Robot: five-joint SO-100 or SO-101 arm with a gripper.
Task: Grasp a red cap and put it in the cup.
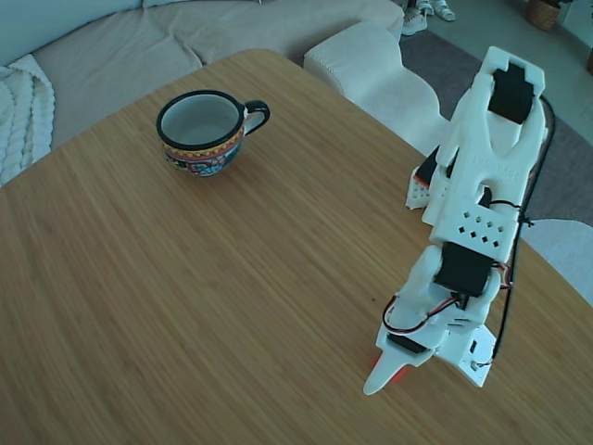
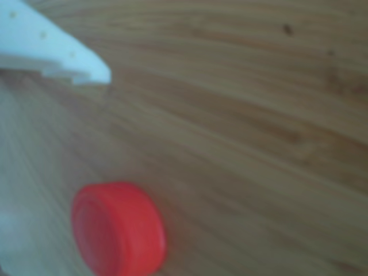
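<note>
Writing or brand marks cannot be made out on anything in either picture; the cup carries only a colourful patterned band below its black rim, and the white arm bears a cluster of small holes, not letters.

The table is a light wooden top with fine straight grain and a rounded far corner. Behind it in the fixed view stands a pale beige sofa with a knitted throw at the picture's left edge, and a grey rug lies on the floor beyond.

The cup stands upright near the table's far left part, handle pointing to the picture's right, its pale inside bare. Well apart from it, at the lower right, the arm bends down to the table so that the gripper points at the surface. The fixed view shows only a sliver of red beside the white fingertip. The other view shows far more: the red cap lies flat on the wood, untouched, with a white finger at the upper left, clear of it. The second finger is a blur at the lower left edge, so the claw stands released, with the cap lying between the fingers and not gripped.
</note>
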